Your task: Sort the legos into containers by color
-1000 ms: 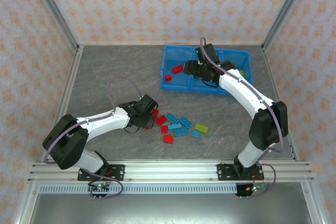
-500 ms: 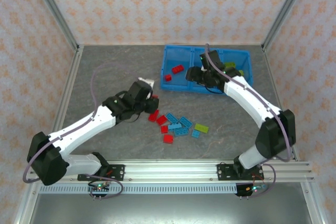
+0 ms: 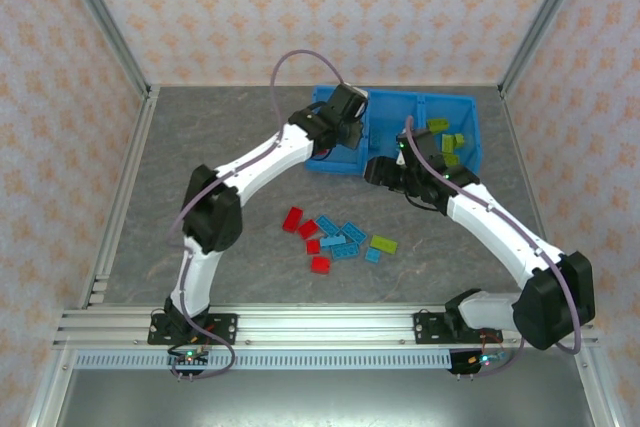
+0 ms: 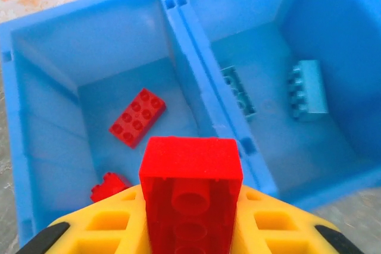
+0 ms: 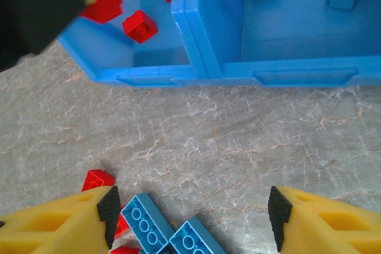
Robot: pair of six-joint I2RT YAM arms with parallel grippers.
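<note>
My left gripper [image 3: 343, 119] hangs over the left container of the blue tray [image 3: 318, 162], shut on a red lego [image 4: 190, 191] that stands on end between the yellow fingers [image 4: 280, 221]. Below it that container holds a red lego [image 4: 137, 117] and a smaller one [image 4: 109, 185]. The middle container holds two light blue legos [image 4: 308, 90]. Green legos [image 3: 447, 137] lie in the right container. My right gripper [image 5: 192, 211] is open, above the table just in front of the tray's front wall [image 5: 238, 75]. Its pads [image 5: 109, 212] frame blue legos [image 5: 146, 221].
A loose pile lies mid-table: red legos [image 3: 292, 218], several blue ones [image 3: 345, 237] and a green one [image 3: 383, 244]. The left arm arches across the table's left half. Metal rails [image 3: 120, 207] edge the table. My left gripper's dark body [image 5: 36, 10] fills the right wrist view's top left corner.
The left arm swung from the pile up to the tray's left container, carrying the red lego. The right gripper pulled back out of the tray toward the table.
</note>
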